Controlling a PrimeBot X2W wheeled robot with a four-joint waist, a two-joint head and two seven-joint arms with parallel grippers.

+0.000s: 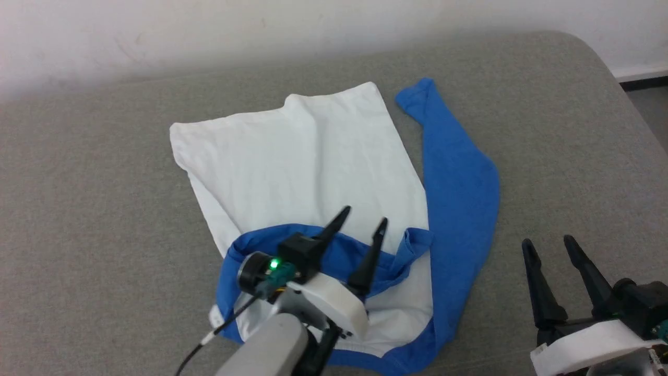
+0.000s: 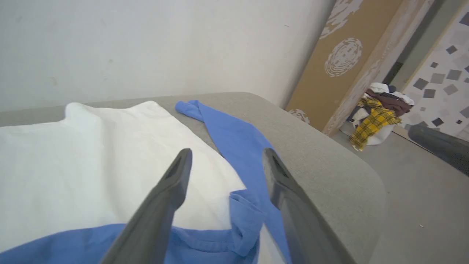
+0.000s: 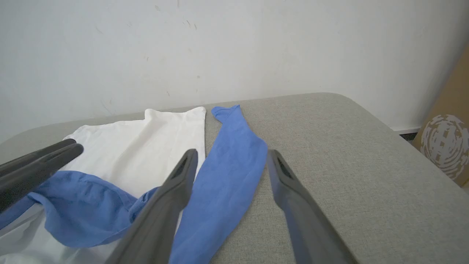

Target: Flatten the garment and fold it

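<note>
The garment (image 1: 308,162) lies spread on the grey surface, a white body with a blue sleeve folded over it near me and a long blue sleeve (image 1: 459,193) stretched out on the right. My left gripper (image 1: 364,218) hovers open above the folded blue sleeve and holds nothing. In the left wrist view its fingers (image 2: 227,156) frame the white cloth (image 2: 91,161) and the bunched blue edge. At the lower right my right gripper (image 1: 549,244) is open over bare surface, just right of the sleeve. The right wrist view has its fingers (image 3: 231,156) straddling the sleeve's edge (image 3: 227,176).
The grey padded surface (image 1: 563,156) ends at a rounded edge on the right, with floor beyond. A pale wall runs behind it. In the left wrist view a heap of clothes (image 2: 377,113) sits on the floor by a brown patterned panel (image 2: 344,62).
</note>
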